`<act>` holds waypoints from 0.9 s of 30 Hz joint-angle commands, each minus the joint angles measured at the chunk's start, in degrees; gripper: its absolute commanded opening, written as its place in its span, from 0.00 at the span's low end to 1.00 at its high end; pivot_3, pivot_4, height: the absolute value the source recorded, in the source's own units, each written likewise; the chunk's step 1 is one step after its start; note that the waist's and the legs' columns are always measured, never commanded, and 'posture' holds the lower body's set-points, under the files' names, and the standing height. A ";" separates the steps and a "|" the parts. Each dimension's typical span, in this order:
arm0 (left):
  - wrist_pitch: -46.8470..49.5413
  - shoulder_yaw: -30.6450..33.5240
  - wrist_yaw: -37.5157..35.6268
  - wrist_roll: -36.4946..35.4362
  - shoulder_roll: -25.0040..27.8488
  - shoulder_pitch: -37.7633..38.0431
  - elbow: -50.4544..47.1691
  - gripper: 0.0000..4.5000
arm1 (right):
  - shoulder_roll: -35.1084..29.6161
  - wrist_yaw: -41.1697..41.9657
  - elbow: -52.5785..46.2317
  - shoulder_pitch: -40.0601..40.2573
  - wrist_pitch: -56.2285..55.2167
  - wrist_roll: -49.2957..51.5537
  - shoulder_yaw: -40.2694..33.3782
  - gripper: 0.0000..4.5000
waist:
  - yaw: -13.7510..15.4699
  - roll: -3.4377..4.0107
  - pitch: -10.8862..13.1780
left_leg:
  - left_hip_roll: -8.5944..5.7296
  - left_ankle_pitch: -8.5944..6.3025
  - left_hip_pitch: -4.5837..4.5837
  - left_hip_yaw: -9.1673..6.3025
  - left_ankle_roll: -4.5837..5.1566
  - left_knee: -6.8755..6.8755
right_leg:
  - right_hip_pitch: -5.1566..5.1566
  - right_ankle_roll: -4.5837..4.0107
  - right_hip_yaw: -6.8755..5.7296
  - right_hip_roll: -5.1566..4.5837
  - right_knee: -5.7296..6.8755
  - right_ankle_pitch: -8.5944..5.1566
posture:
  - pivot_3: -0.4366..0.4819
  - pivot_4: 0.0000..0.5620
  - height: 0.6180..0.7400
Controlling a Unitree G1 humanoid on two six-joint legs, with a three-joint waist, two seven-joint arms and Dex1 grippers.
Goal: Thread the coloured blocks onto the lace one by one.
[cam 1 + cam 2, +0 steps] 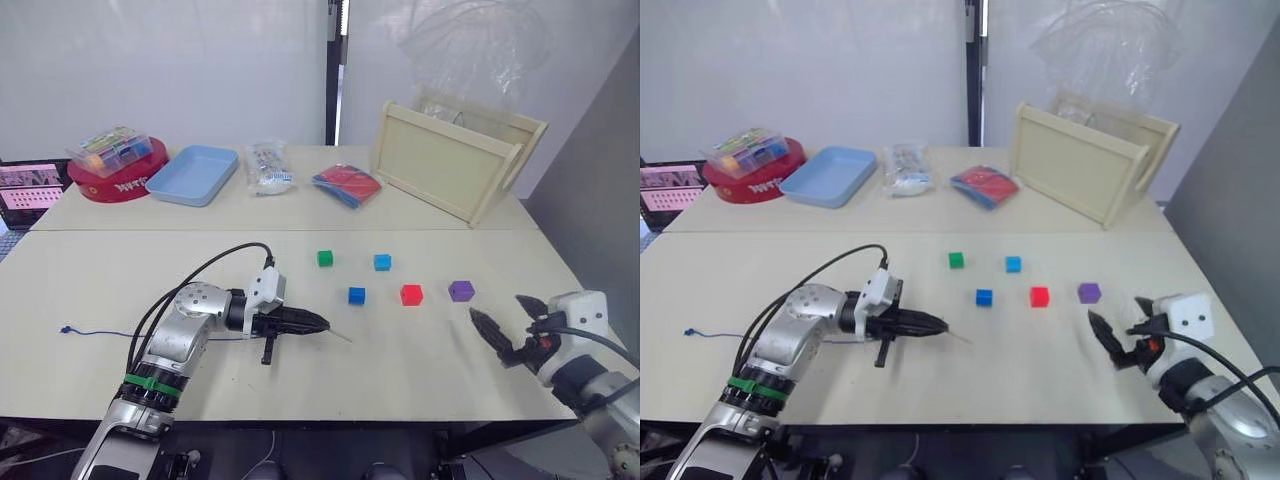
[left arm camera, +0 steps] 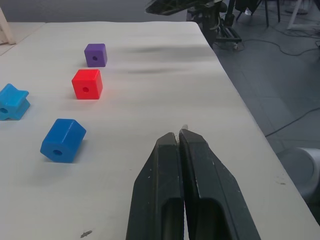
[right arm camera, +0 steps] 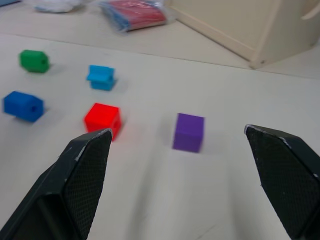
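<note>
Thin blue lace [image 1: 110, 333] sits clenched in my left claw [image 1: 322, 323], stiff tip forward for threading; small purple plastic cube [image 3: 189, 132] waits ahead of my released right claw [image 3: 180, 150].

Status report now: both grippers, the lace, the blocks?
Left gripper shut on lace, pale tip poking out. Right gripper open, facing purple block. Five blocks loose on table, none threaded. Nothing in the way.
</note>
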 commanded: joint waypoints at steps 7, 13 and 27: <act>4.30 3.59 2.32 -3.87 2.88 2.72 -8.49 0.01 | 0.08 -1.31 22.53 -14.98 -10.30 -9.13 8.47 1.00 | 0.00 0.06 0.02 | -0.01 0.00 -0.03 0.04 0.00 -0.02 | -0.02 -0.01 0.04 -0.02 -0.03 0.00 | 0.48 0.27 1.00; 2.94 3.73 4.73 -3.03 2.98 6.11 -10.62 0.01 | -0.18 -0.76 32.62 -21.20 -13.95 -10.78 9.85 1.00 | 0.57 0.06 0.02 | -0.01 0.00 -0.07 0.06 0.00 -0.02 | -0.03 -0.01 0.06 -0.02 -0.11 0.01 | 0.48 0.27 1.00; -9.32 -2.75 6.72 4.95 -4.57 8.01 3.23 0.01 | -8.04 13.54 6.54 -5.62 -2.96 9.08 1.62 1.00 | 1.47 0.06 0.01 | -0.08 -0.03 -0.21 0.09 0.05 0.02 | -0.03 0.01 0.05 -0.11 -0.19 0.01 | 0.48 0.27 1.00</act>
